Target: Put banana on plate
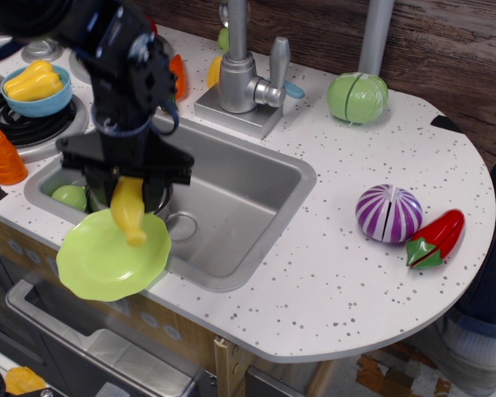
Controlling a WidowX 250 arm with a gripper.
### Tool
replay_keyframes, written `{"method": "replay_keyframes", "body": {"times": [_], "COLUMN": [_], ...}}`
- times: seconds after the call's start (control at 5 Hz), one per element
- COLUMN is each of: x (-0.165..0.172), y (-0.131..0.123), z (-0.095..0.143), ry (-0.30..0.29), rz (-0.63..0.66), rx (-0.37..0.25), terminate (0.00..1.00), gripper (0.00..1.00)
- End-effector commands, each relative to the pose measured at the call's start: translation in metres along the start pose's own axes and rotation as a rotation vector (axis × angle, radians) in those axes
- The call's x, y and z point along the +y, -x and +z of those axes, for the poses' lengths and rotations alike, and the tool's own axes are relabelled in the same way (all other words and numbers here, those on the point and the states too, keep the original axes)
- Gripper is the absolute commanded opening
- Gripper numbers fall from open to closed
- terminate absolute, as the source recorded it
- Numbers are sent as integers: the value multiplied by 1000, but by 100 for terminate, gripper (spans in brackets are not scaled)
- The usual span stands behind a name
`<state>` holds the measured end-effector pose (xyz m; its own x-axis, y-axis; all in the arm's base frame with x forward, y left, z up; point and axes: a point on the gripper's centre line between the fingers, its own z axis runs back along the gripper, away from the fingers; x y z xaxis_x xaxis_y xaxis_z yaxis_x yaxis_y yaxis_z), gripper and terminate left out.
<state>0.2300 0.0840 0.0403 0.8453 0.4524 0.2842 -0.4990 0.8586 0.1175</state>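
Tool [126,192] grasping banana [128,212] over far edge of plate [99,265], at near-left corner of sink [231,207].

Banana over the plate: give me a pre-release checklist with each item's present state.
1. End effector shut on the banana: ok.
2. Banana tip within the plate's outline in this view: ok.
3. Banana touching the plate surface: cannot tell; one view gives no height.
4. Plate fully supported: not ok; it overhangs the counter's front edge and the sink rim.
5. Plate free of other items: ok.
6. Clearance from the steel pot behind the end effector: cannot tell; the arm hides most of it.
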Motion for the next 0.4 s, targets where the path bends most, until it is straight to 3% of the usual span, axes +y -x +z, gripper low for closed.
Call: {"method": "replay_keyframes", "body": {"times": [0.0,0.2], "x": [8,6], "y": [7,10], "z": [-6,-16], "ry": [21,47], "rz": [92,102], "rx": [-65,-73], "terminate": [0,100], "gripper": [0,100]}}
